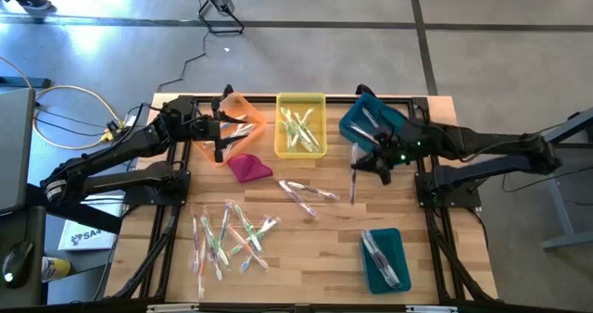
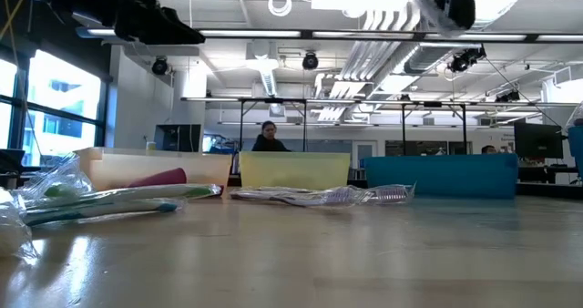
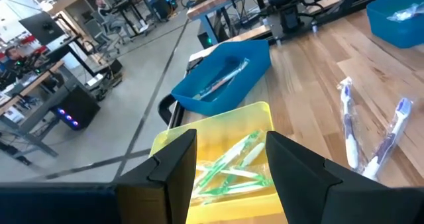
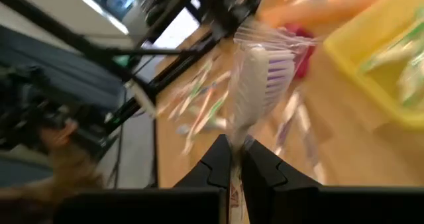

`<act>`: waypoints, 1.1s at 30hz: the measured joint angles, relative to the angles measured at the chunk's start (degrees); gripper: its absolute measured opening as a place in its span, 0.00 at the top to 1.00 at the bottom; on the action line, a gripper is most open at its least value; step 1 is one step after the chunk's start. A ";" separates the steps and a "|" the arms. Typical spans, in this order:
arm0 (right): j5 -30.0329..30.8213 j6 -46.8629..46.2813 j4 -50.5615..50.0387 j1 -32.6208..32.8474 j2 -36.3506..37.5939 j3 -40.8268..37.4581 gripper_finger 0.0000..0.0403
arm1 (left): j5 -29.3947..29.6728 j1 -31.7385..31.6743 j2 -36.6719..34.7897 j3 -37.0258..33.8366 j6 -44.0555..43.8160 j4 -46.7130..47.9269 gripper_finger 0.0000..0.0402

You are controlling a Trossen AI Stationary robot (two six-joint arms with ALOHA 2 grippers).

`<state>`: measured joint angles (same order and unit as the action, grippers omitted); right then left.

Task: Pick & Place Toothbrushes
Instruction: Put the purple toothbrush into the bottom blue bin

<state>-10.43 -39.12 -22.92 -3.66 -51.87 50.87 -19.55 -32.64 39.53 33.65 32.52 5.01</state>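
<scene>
My right gripper (image 4: 235, 161) is shut on a clear-wrapped toothbrush with purple bristles (image 4: 262, 78), in the air beside the tilted teal bin (image 1: 371, 123). My left gripper (image 3: 228, 164) stands open with nothing between its fingers, above the table by the orange bin (image 1: 236, 118), facing the yellow bin (image 3: 218, 138) of green toothbrushes. A loose pile of toothbrushes (image 1: 232, 234) lies at the near left. Two purple ones (image 1: 306, 193) lie mid-table. My right gripper pinches the wrapped toothbrush by its handle (image 4: 233, 151) between its two fingers. The brush lies across the fingertips and juts out on both sides of them, bristle head at one end. It is lifted clear of the table (image 1: 353, 191).
A magenta cloth lump (image 1: 248, 168) lies near the orange bin. A second teal bin (image 1: 384, 257) with toothbrushes sits at the near right. Bare wood shows between the mid-table brushes and that bin. A person (image 2: 267, 137) is in the room behind.
</scene>
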 joint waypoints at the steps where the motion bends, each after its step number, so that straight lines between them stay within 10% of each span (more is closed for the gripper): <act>1: 0.36 -1.10 -0.42 1.33 -0.17 0.00 0.98 | -0.02 0.00 0.00 0.00 -0.01 0.00 0.56; 20: 31.35 -27.98 -10.35 35.52 -3.04 -0.02 0.98 | -0.11 0.02 0.00 0.00 -1.39 1.21 0.56; 33: 36.77 -44.62 -13.33 47.62 -11.85 -0.02 0.98 | -0.81 0.02 0.02 0.00 -3.04 5.13 0.56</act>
<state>26.34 -83.74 -36.26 43.95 -63.71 50.85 -20.36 -32.62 39.55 33.65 29.47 10.13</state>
